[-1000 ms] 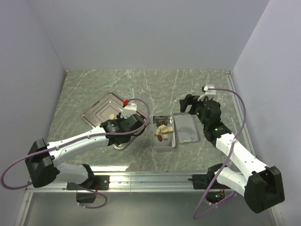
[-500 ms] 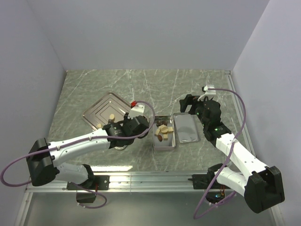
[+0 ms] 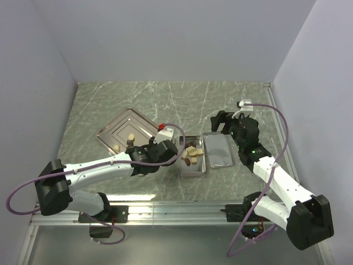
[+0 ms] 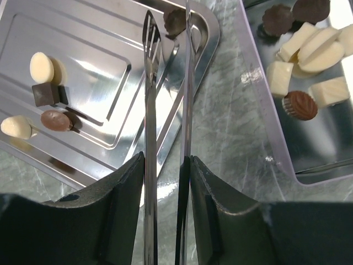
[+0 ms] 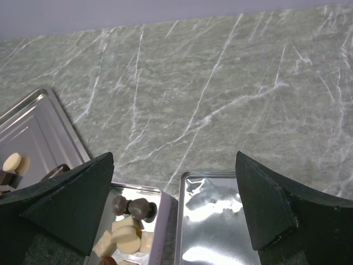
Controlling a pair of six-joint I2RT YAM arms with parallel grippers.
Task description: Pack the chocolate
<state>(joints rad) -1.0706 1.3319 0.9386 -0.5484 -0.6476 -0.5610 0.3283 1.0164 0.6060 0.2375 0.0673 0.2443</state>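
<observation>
My left gripper [image 3: 160, 149] [image 4: 166, 160] is shut on metal tongs [image 4: 148, 83]. A dark chocolate [image 4: 175, 21] sits between the tong tips, over the right corner of the ridged steel tray [image 3: 113, 128] [image 4: 99, 33]. Several chocolates lie on the tray: a cream one [image 4: 41, 66], a dark square [image 4: 45, 94] and a brown one [image 4: 55, 120]. The open silver tin [image 3: 193, 173] [image 4: 265, 127] holds several cream and dark chocolates [image 3: 192, 154] [image 4: 309, 49] [image 5: 129, 234]. My right gripper [image 3: 222, 121] [image 5: 174, 193] is open and empty above the far ends of the tin and lid.
The tin's lid [image 3: 219, 152] [image 5: 220, 221] lies shiny side up just right of the tin. Grey walls close in the marble table on three sides. A metal rail runs along the near edge by the arm bases.
My left gripper has moved right from over the tray toward the tin, carrying the tongs. The right arm has not moved.
</observation>
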